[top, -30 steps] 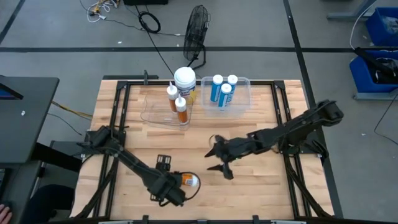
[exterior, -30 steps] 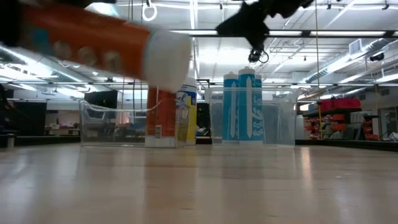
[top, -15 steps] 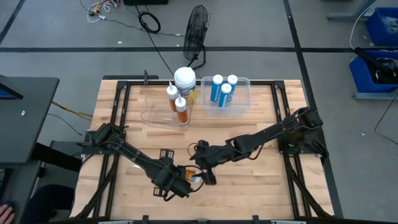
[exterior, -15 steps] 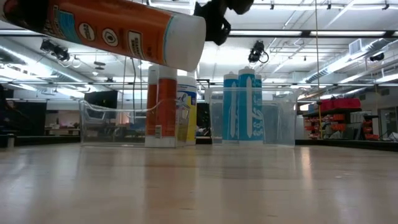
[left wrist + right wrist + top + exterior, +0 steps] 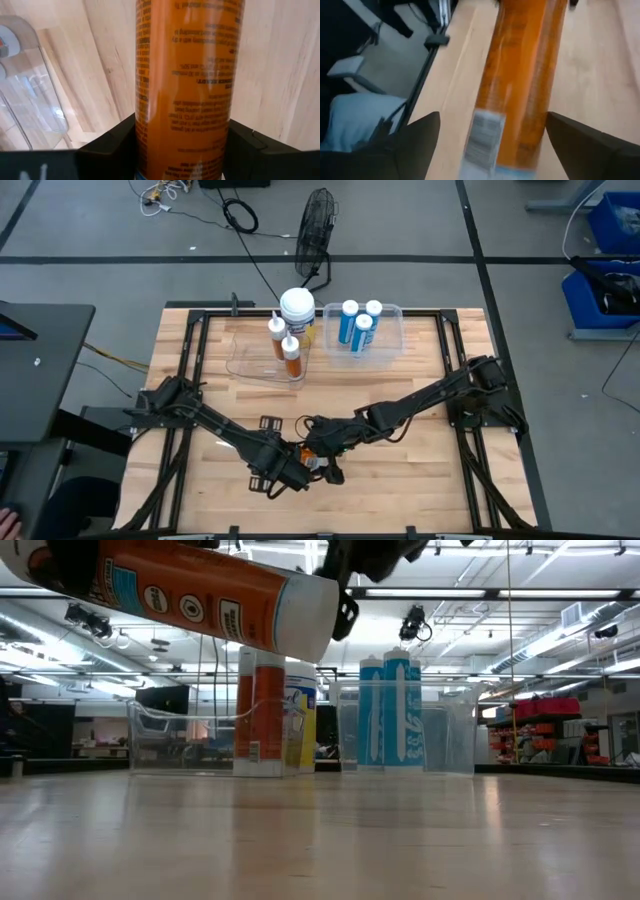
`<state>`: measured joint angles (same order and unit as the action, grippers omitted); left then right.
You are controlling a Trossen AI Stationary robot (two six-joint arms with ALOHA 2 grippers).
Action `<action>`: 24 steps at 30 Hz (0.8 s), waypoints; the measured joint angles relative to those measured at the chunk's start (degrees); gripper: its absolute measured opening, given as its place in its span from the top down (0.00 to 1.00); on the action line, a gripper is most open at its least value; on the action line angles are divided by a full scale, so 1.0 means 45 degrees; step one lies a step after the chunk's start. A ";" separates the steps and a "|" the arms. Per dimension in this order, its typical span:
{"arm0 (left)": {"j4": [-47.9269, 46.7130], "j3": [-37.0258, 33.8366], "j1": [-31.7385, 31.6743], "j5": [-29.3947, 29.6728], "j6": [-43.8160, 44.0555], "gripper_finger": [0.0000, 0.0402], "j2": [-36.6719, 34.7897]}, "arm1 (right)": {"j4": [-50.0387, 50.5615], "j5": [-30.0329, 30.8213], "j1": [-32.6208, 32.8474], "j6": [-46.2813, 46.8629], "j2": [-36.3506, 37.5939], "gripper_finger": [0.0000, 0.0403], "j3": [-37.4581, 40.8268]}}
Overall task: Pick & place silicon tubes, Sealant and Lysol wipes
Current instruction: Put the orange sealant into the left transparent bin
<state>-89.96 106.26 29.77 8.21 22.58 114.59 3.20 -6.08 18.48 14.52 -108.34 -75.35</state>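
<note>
Left wrist view: left gripper [image 5: 182,150] clamps orange tube [image 5: 185,75]; right wrist view: right gripper [image 5: 490,145] fingers spread around it.

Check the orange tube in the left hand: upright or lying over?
Lying over, off the table: the orange tube slants nearly level in the low view, clamped by the left hand.

Bright, even ceiling strip light; glare on the tabletop [image 5: 320,840]; blurred right wrist view.
</note>
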 joint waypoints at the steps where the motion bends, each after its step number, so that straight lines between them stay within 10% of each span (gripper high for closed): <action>1: -0.0023 0.0037 -0.0051 -0.0057 0.0002 0.46 0.0000 | 0.0092 -0.0109 -0.0004 0.0001 -0.0018 0.10 0.0005; 17: -0.0100 0.1433 -0.0309 0.0006 -0.0016 0.46 0.0000 | -0.0279 -0.0083 -0.0083 0.0494 -0.0226 0.47 0.0024; 24: -0.0085 0.1509 -0.0290 0.0267 0.0031 0.41 0.0000 | -0.0278 0.0166 -0.0062 0.0187 -0.0231 0.48 0.0029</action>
<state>-90.35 113.06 28.47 9.41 22.72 114.59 1.95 -5.33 18.20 15.36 -109.38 -75.22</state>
